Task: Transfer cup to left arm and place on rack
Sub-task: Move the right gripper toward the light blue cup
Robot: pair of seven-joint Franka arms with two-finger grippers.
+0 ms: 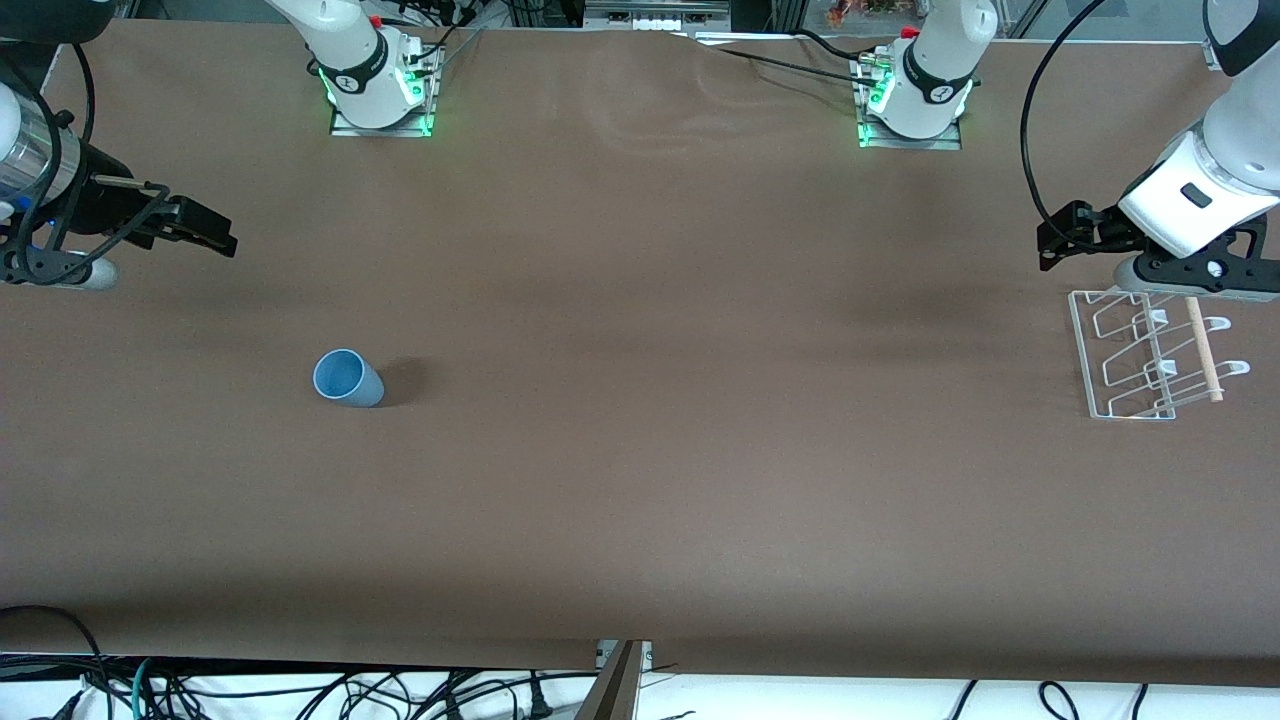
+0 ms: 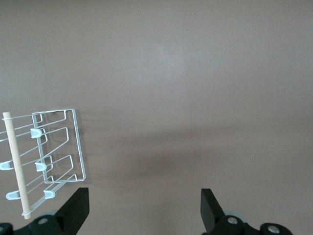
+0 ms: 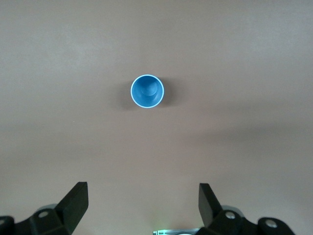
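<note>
Brown table (image 1: pixel 640 480): cup (image 1: pixel 347 378) upright, mouth up; left hand (image 2: pixel 142 208), right hand (image 3: pixel 142 203) wide.

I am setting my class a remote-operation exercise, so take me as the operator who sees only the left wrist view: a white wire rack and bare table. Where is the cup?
Observer: The cup stands upright on the table toward the right arm's end, mouth up, well apart from the rack.
Operator: Is anything holding it?
Observer: No. The right gripper is open and empty above the table, with the cup in its wrist view.
Operator: And my own gripper?
Observer: The left gripper is open in the air beside the rack, at the rack's edge farther from the front camera.
</note>
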